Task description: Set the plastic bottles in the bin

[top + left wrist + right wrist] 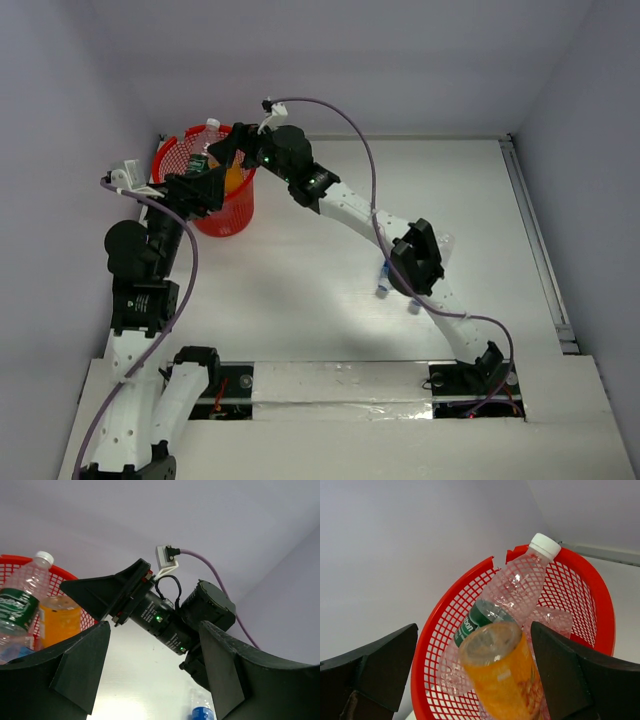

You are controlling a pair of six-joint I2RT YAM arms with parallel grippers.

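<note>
1. Bin (232, 218): red mesh, upright in the upper left of the top view, on the table (330, 310). The right wrist view shows a gap in its rim at the far side.

2. Contents: a clear bottle (512, 587) with a green label and white cap leans against the far wall, cap just above the rim. An orange bottle (502, 680) sits in front of it, its end towards the right wrist camera. A crumpled clear bottle shows behind it; the total count cannot be established.

3. Right gripper (474, 630): above the bin mouth, jaws spread wide. The orange bottle lies between the 2 fingers (385, 665) in the right wrist view, and neither touches it. Nothing is held.

4. Left gripper (154, 630): at the bin's near-left side in the top view, jaws wide apart, nothing between them. Its camera faces the right gripper, with the bin to the left of frame.

5. Outside the bin: 2 bottles lie on the table at centre right of the top view, partly covered by the right arm. Whether more lie beneath the arm cannot be determined.
</note>
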